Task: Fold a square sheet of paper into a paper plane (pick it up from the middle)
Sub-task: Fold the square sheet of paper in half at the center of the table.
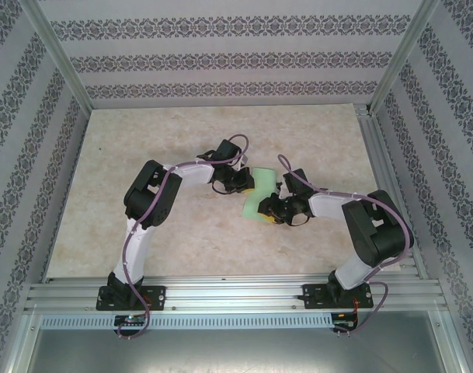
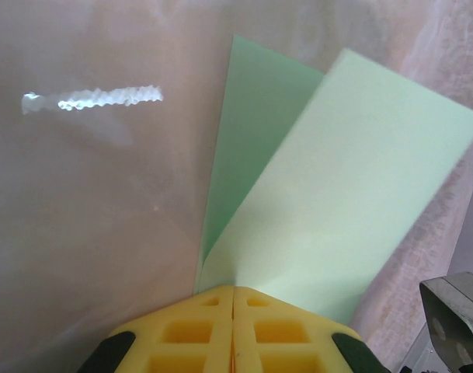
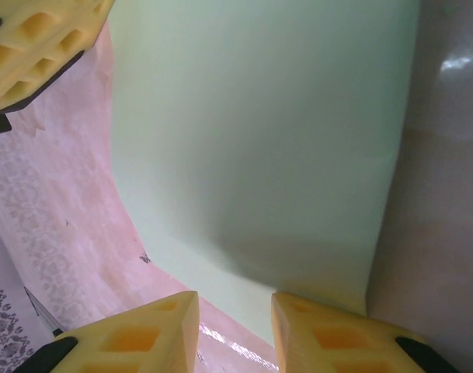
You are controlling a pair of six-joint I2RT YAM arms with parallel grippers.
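**One small pinch on a fold that is not yet square**

The left gripper (image 2: pixel 234 330) is clamped shut, its yellow fingers pressed together on an edge of the square sheet of paper (image 2: pixel 337 194). From that pinch the sheet fans out in two layers, a lighter flap in front and a darker one behind. Their edges spread apart instead of lying flush.

The right gripper (image 3: pixel 234 336) stands partly apart and holds nothing. The sheet's lower edge comes down to the gap between its fingers, and one corner passes behind one finger. The paper there is bowed, with a soft dent near the bottom.

From above, the sheet sits between the two grippers over the middle of the table (image 1: pixel 143 140), with the wrists close together. I cannot tell whether any part of the paper rests on the surface.

Several things could go wrong from here:

- **Skewed crease:** if the layers are pressed flat while fanned like this, the crease probably sets crooked, and a plane folded on it comes out lopsided.
- **Partial catch:** if the right jaws close now, they may catch one layer only or crumple the bowed part into a stray wrinkle.
- **Slip or tear:** the left grip is small and at the margin, so a sideways pull from the other arm could drag the paper out or tear it.
- **Collision:** the fingers work so near each other that a careless approach may knock them together.
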